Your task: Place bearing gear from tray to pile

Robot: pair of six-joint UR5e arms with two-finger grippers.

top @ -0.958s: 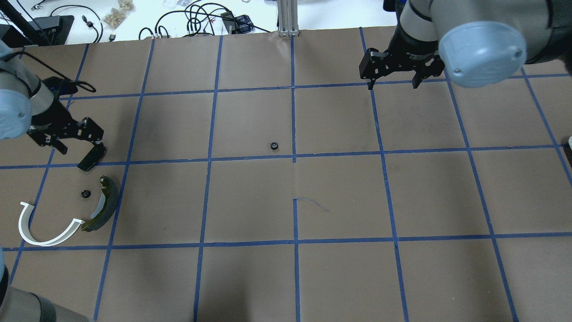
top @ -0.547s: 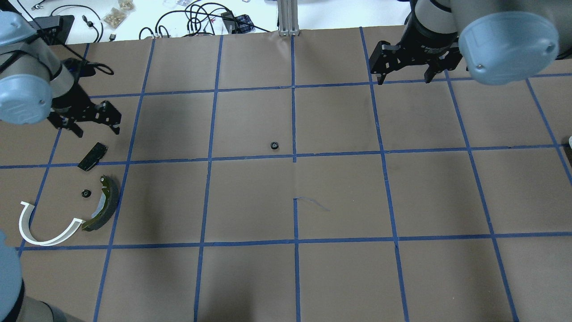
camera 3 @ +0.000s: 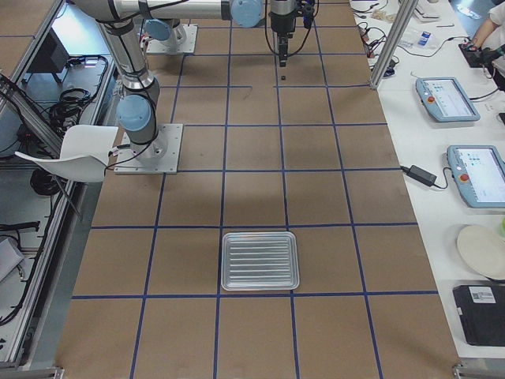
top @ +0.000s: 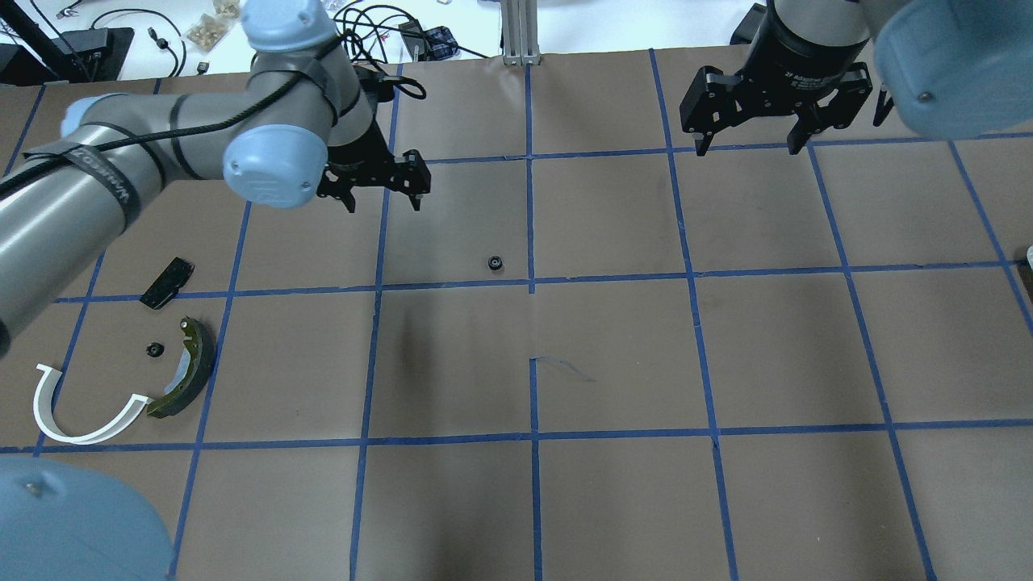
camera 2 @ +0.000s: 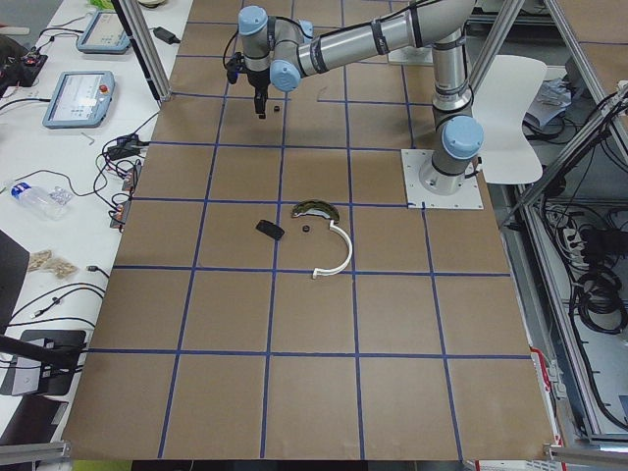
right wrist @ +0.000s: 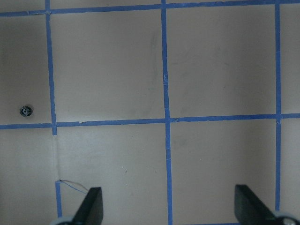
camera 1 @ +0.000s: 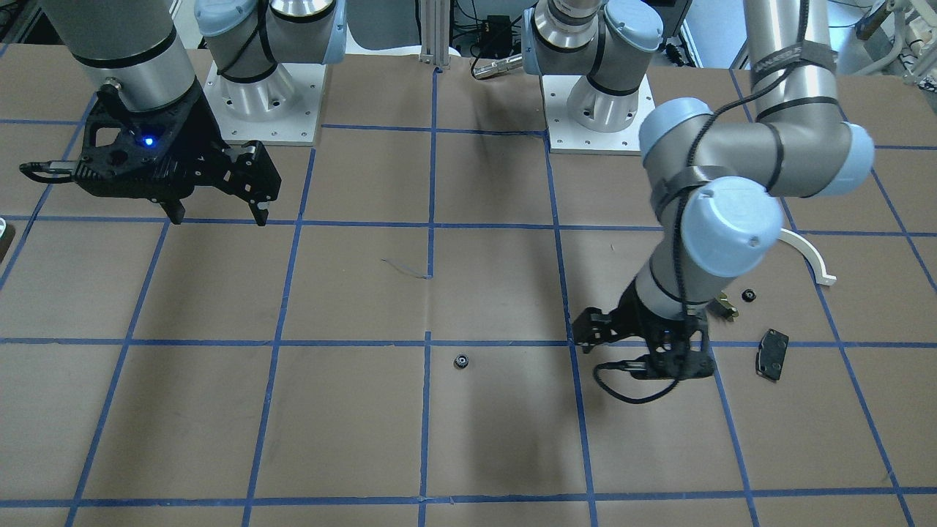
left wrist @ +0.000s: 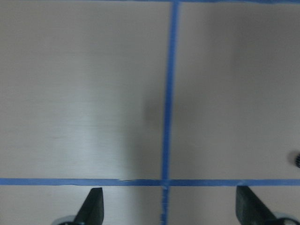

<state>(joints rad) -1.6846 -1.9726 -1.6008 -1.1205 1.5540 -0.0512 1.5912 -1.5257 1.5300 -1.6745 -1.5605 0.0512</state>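
Nearest the robot, well left of the bearing gear [top: 495, 262], lies the pile [top: 154, 349], its brake shoe [top: 198, 363] mostly hidden behind the left arm [camera 1: 721, 219] from the front. The gear sits on the worktop [top: 613, 363]. Just beyond it is the left pincer [top: 384, 202] and farther off the right pincer [top: 746, 147], both gaping wide and empty.

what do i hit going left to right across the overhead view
bracket → shoe → left tool → middle gear → right tool; pad and small gear overlap those first two, so left out
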